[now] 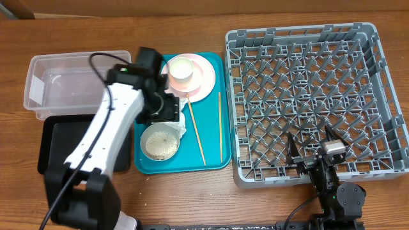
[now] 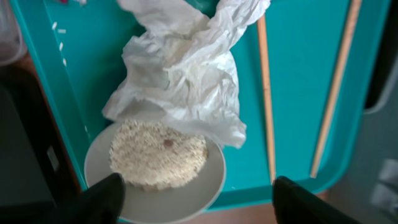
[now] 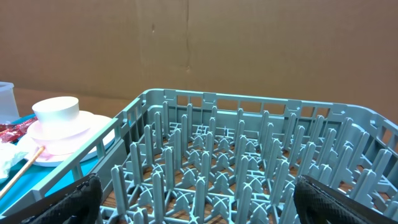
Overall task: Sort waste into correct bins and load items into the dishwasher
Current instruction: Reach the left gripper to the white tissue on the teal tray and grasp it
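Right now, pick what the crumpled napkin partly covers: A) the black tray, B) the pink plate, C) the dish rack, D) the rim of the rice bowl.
D: in the left wrist view the napkin drapes over the rim of the rice bowl on the teal tray.

Robot test bench, wooden table [image 1: 192,195], cardboard backdrop [image 3: 249,43]

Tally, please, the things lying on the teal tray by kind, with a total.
Chopsticks: 2
Plate: 1
Cup: 1
Bowl: 2
Napkin: 1
Red packet: 1
Total: 8
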`<state>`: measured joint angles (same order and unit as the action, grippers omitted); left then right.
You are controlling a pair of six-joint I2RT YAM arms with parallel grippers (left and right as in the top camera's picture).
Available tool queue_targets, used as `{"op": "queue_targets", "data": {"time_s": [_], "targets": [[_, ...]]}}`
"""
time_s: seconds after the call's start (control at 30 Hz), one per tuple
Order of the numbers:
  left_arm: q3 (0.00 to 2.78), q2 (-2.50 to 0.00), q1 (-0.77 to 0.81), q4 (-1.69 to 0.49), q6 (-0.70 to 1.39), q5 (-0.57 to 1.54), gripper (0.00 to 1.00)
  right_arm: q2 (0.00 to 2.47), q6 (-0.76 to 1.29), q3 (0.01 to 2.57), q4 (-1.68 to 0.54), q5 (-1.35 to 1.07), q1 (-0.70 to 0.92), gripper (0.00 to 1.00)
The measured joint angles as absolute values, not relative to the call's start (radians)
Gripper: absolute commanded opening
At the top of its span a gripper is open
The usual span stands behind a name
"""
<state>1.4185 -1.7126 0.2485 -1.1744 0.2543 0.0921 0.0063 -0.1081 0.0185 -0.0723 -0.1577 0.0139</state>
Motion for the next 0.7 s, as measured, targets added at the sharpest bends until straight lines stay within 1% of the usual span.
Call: {"op": "queue_targets", "data": {"time_s": [0.23, 0.5, 0.7], "targets": [[1.419, -1.816, 0.282, -1.143, 0.267, -0.006, 0.91, 0.006, -0.108, 0.019, -0.072, -0.157, 0.014, 1.00], [1.419, -1.914, 0.281, -1.106, 0.282, -0.043, 0.95, 0.006, -0.108, 0.019, -0.072, -0.157, 0.014, 1.00], [1.419, -1.957, 0.281, -1.047, 0.282, -0.043, 0.93, 0.006, -0.108, 0.019, -0.072, -0.157, 0.014, 1.00]]}}
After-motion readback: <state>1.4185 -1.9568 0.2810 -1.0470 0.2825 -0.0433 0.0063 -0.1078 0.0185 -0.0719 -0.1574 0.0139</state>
